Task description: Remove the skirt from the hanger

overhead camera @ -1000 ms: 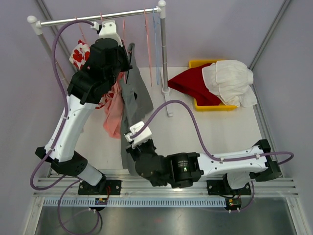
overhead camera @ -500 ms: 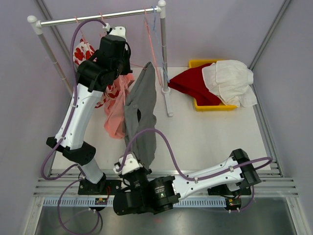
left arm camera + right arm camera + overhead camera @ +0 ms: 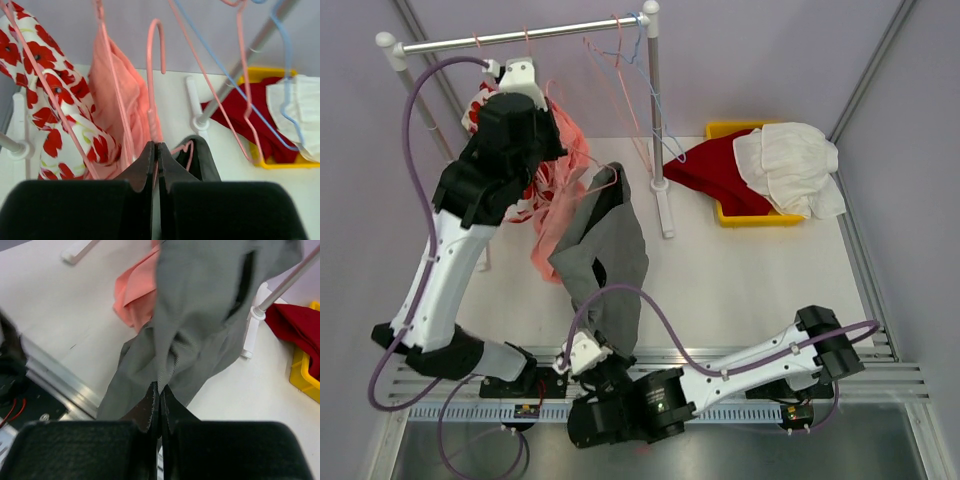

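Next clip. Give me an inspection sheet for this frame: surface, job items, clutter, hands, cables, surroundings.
Surface: white table, no spills seen.
Job's things: grey skirt stretched between the two hands; pink hanger off the rail, hook free.
Clutter: yellow bin holding a red garment and a white garment; poppy-print garment and pink garment hanging from the rail, spare hangers beside them.
Hands: left hand shut on the pink hanger; right hand shut on the grey skirt's lower part.
Cables: purple cables loop along both arms; the right arm's crosses the skirt in the top view.
Surroundings: clothes rail at the far left; lavender walls.
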Controlling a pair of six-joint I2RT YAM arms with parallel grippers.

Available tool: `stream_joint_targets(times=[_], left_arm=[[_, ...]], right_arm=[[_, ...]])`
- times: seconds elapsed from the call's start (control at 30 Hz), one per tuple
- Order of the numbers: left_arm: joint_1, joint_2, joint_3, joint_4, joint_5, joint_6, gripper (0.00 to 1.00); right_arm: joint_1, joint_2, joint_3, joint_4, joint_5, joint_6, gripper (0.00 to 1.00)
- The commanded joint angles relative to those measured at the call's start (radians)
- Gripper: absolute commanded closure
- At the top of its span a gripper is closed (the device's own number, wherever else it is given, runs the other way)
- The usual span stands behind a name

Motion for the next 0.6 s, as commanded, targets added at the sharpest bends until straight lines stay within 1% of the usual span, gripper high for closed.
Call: stream_joint_targets(times=[0.0,0.03,0.07,0.1,0.13,0.17,0.2,0.23,0.3,0.33,0.37,0.4,0.43,0.47,0.5,0.53,0.57], left_arm=[[-0.103,-0.166,-0.065,0.027,0.004,-0.031,1.00],[-0.126,-0.189,-0.079,-0.017,0.014,-0.068,1.00],[-0.164,-0.246,-0.102,-0.057,0.055,-0.091,1.00],[-0.180,-0.278,-0.169,-0.111,0.074,-0.117,1.00],[-0.194,-0.324,-0.231,-0.124,0.083,-0.199,1.00],[-0.217,-0.367,-0.294,-0.125,0.097,-0.244,1.00],[-0.226,-0.468,-0.358,-0.101,0.111,-0.275,1.00],[-0.235,-0.511,-0.477,-0.093,0.117,-0.315,1.00],[-0.252,-0.612,-0.573,-0.105,0.090,-0.336,1.00],[-0.252,-0.631,-0.584,-0.116,0.073,-0.332,1.00],[-0.252,-0.644,-0.584,-0.136,0.036,-0.327,1.00],[-0.252,-0.647,-0.577,-0.177,0.022,-0.324,1.00],[-0.252,-0.644,-0.554,-0.197,0.011,-0.315,1.00],[-0.252,-0.644,-0.546,-0.208,0.004,-0.312,1.00],[-0.252,-0.645,-0.544,-0.210,0.005,-0.307,1.00],[-0.252,-0.650,-0.543,-0.205,0.010,-0.297,1.00],[-0.252,-0.651,-0.543,-0.199,0.022,-0.294,1.00]], right_arm=[[-0.104,-0.172,-0.066,0.339,-0.065,-0.241,1.00],[-0.183,-0.192,-0.081,0.355,-0.085,-0.272,1.00],[-0.224,-0.225,-0.083,0.352,-0.111,-0.273,1.00],[-0.267,-0.241,-0.083,0.338,-0.168,-0.267,1.00],[-0.314,-0.252,-0.083,0.321,-0.185,-0.251,1.00],[-0.375,-0.276,-0.087,0.318,-0.197,-0.250,1.00],[-0.403,-0.287,-0.097,0.327,-0.219,-0.263,1.00],[-0.419,-0.298,-0.116,0.336,-0.217,-0.285,1.00],[-0.453,-0.322,-0.127,0.310,-0.170,-0.264,1.00],[-0.459,-0.330,-0.138,0.284,-0.138,-0.243,1.00],[-0.471,-0.359,-0.141,0.207,-0.049,-0.206,1.00],[-0.477,-0.379,-0.141,0.136,-0.014,-0.145,1.00],[-0.489,-0.405,-0.140,0.056,0.023,0.012,1.00],[-0.502,-0.461,-0.140,-0.108,0.059,0.103,1.00],[-0.528,-0.491,-0.135,-0.189,0.115,0.184,1.00],[-0.535,-0.520,-0.135,-0.244,0.141,0.252,1.00],[-0.543,-0.579,-0.138,-0.260,0.195,0.241,1.00]])
